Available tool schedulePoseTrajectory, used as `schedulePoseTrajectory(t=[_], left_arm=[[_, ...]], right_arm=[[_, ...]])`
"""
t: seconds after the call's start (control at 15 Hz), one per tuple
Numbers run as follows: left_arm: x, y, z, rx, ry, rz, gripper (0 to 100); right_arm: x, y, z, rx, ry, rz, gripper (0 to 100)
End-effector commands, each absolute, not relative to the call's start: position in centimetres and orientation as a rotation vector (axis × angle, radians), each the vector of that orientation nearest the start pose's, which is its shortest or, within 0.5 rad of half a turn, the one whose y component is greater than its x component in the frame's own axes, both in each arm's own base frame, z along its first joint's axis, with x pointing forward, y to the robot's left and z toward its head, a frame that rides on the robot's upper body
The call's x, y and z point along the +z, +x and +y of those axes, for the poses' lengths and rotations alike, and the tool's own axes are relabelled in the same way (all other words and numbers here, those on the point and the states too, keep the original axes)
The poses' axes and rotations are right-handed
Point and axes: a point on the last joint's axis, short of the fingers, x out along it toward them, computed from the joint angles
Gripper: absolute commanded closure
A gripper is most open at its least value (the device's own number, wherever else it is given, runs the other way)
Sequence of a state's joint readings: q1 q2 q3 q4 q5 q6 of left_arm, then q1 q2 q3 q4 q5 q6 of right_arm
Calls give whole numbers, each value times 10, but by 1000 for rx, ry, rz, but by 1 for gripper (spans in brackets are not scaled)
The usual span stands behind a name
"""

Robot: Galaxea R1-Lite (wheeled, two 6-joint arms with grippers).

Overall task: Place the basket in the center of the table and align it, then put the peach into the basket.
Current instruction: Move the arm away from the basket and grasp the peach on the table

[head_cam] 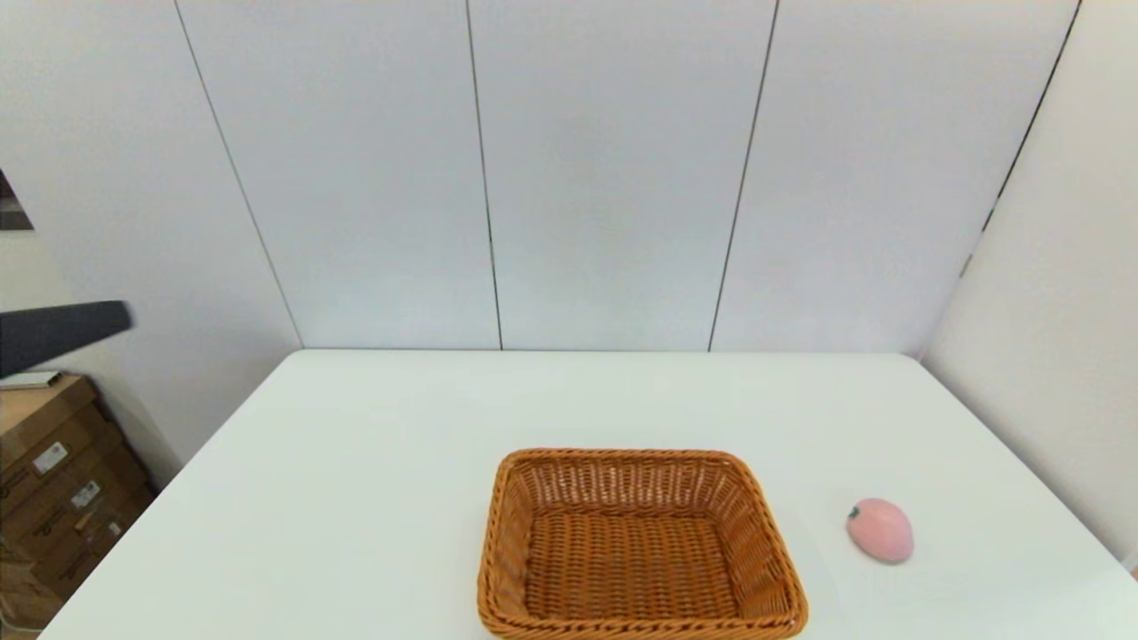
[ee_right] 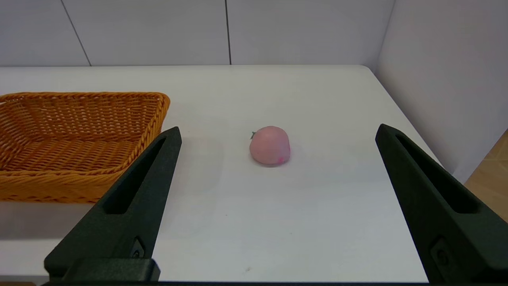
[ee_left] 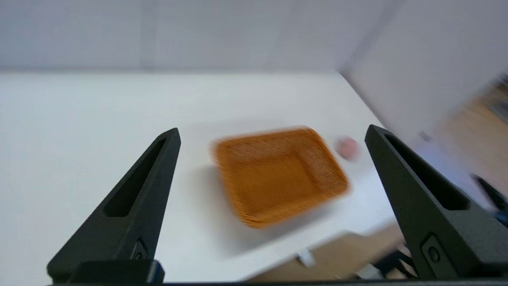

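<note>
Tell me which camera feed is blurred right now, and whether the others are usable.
Left wrist view: motion-smeared, basket and peach soft-edged. Right wrist view: sharp, peach crisp with a faint shadow on the table. Head view: clear, basket weave readable, even light, no glare.

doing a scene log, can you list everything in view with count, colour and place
basket: one, orange-brown wicker, empty, on the table near the front edge, about mid-width
peach: one, pale pink with a green stem spot, lying on the table to the basket's right, apart from it
table: one, white, filling the lower part of the head view
wall panels: white with thin dark seams, behind the table
cardboard boxes: a brown stack, on the floor off the table's left side
left pincer: one, black, open, raised above the table and looking down on the basket
right pincer: one, black, open, low over the table, facing the peach, not touching it
</note>
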State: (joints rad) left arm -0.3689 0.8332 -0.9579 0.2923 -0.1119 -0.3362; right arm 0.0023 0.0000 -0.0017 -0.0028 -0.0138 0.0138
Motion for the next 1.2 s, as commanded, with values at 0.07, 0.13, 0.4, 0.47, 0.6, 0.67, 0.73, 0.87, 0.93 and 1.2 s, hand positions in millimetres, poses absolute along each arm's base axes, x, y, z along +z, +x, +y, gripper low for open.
schedulePoseTrajectory(t=[0.07, 0.13, 0.4, 0.47, 0.6, 0.67, 0.73, 0.87, 0.93, 1.2], left_arm=[[250, -36, -1, -107, -176, -1, 0], [229, -45, -3, -66, -173, -10, 0], [170, -28, -2, -6, -165, 21, 0], [157, -23, -2, -20, -133, 23, 0], [134, -17, -3, -66, -92, 69, 0], [128, -19, -3, -81, -93, 71, 0], [123, -21, -3, -108, -92, 68, 0], [104, -23, -3, -161, -92, 78, 0], [95, -25, -3, -177, -89, 66, 0], [85, -29, -2, -114, -111, 31, 0]], right_arm=[[76, -23, 0, -12, 11, -5, 0], [76, -23, 0, -12, 12, -5, 0], [76, -23, 0, -14, 14, -5, 0], [76, -23, 0, -14, 14, -5, 0], [76, -23, 0, -14, 14, -5, 0], [76, -23, 0, -11, 12, -5, 0], [76, -23, 0, -11, 12, -5, 0], [76, -23, 0, -12, 12, -5, 0], [76, -23, 0, -12, 12, -5, 0], [76, -23, 0, -11, 11, -5, 0]])
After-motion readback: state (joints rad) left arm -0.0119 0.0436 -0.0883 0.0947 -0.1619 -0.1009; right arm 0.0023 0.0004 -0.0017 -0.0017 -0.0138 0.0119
